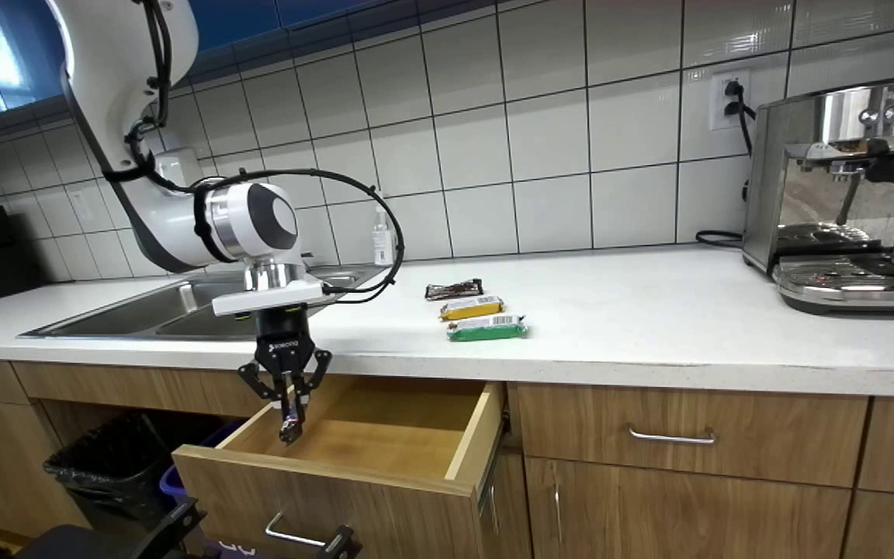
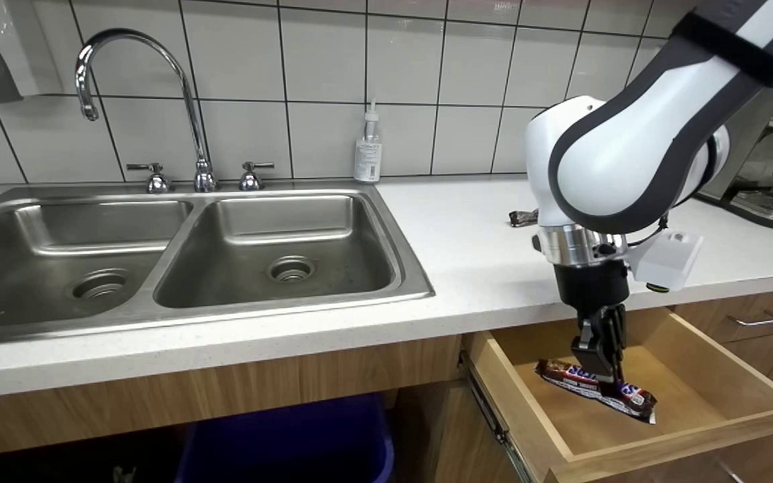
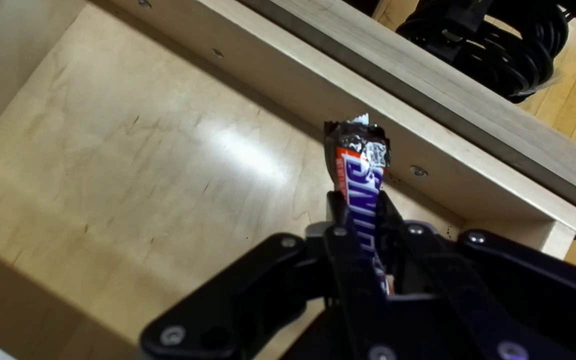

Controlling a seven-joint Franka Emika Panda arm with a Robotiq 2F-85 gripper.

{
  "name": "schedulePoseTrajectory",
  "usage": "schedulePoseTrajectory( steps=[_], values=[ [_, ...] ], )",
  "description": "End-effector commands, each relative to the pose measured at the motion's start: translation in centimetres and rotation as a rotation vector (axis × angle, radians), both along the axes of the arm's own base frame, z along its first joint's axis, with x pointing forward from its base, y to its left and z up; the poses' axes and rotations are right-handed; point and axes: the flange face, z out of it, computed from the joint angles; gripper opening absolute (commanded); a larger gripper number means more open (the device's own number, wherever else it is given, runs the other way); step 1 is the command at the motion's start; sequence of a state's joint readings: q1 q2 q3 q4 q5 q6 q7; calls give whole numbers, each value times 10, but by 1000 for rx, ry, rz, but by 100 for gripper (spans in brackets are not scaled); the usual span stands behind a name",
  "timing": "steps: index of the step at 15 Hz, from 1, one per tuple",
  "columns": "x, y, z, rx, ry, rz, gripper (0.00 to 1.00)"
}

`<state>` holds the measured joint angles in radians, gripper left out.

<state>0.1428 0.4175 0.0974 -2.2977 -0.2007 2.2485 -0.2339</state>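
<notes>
My gripper (image 3: 360, 205) is shut on a candy bar in a brown, purple and red wrapper (image 3: 358, 175), its fingers pressed against both sides. The bar juts out past the fingertips in the wrist view, with its middle partly hidden by the jaws. In an exterior view the bar (image 2: 636, 399) lies crosswise under the fingers, tilted down at one end. The gripper (image 1: 292, 407) hangs over a pulled-out wooden drawer (image 1: 393, 442), pointing down. Bare wood shows on the drawer's floor (image 3: 143, 165). Whether the bar touches the drawer is hard to tell.
On the white counter (image 1: 618, 326) lie a brown bar (image 1: 453, 290), a yellow bar (image 1: 472, 307) and a green bar (image 1: 487, 328). A double sink (image 2: 173, 265) is set beside the drawer. A coffee machine (image 1: 858, 194) stands on the counter; a blue bin (image 2: 306, 443) sits below.
</notes>
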Motion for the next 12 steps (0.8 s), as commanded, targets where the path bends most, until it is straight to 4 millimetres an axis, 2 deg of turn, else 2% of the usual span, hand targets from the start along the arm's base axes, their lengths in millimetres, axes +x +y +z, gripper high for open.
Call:
schedulePoseTrajectory(
  steps=[1, 2, 4, 11, 12],
  values=[
    [-3, 1, -4, -23, -23, -2, 9],
    [-3, 1, -5, -23, -23, -3, 40],
    [-5, 1, -3, -24, -28, -3, 45],
    [-12, -5, 21, -14, -35, -39, 98],
    [-13, -7, 27, -12, -36, -50, 100]
  ],
)
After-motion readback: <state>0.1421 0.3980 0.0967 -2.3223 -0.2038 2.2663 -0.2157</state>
